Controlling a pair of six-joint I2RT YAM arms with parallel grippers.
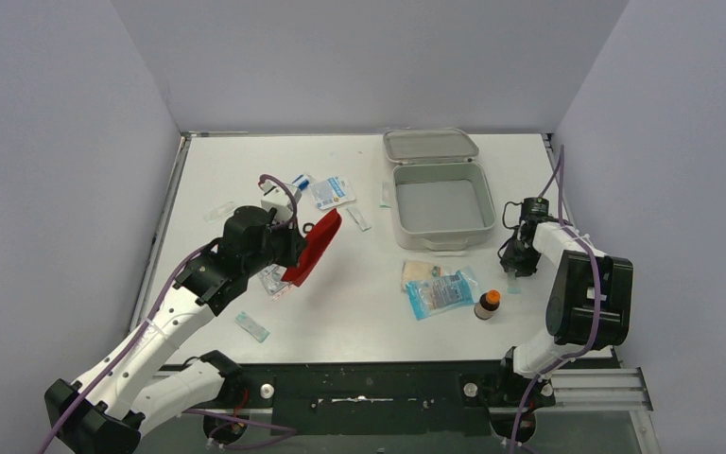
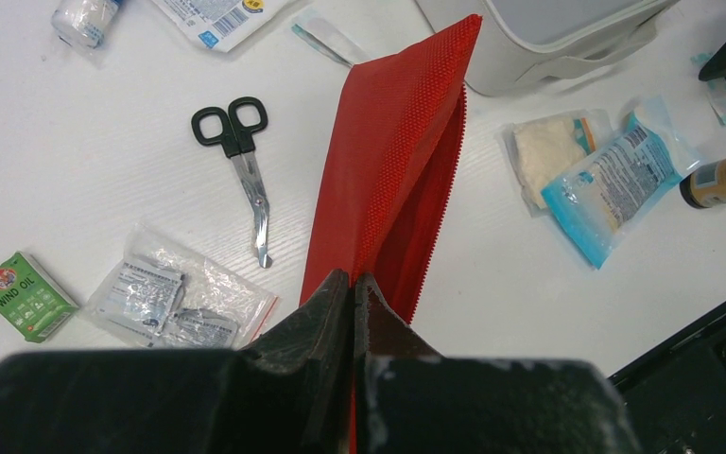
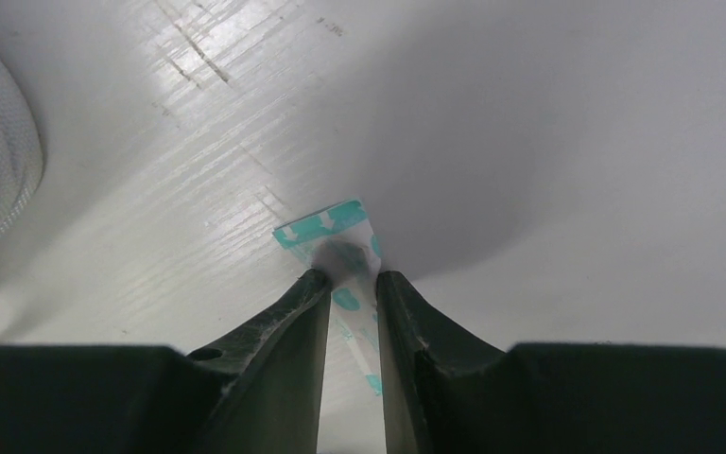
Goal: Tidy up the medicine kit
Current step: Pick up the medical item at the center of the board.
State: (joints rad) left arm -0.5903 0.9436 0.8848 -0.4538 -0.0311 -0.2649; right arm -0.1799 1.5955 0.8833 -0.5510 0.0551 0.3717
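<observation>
The medicine kit [image 1: 440,232], a pale grey-white box, stands open at the back right with its lid [image 1: 430,144] laid back; its corner also shows in the left wrist view [image 2: 567,47]. My left gripper [image 2: 354,284] is shut on the edge of the red first aid pouch [image 2: 392,161] and holds it above the table, left of centre [image 1: 317,248]. My right gripper [image 3: 352,276] is down at the table, right of the kit [image 1: 515,268]. Its fingers pinch a small teal-and-white plaster strip [image 3: 331,227].
A blue packet [image 1: 442,291], a gauze bag [image 1: 423,271] and a brown bottle [image 1: 488,303] lie in front of the kit. Scissors [image 2: 241,156], a clear bag of sachets [image 2: 175,298] and a green Wind Oil box [image 2: 24,295] lie under the left arm. More packets [image 1: 332,192] lie behind.
</observation>
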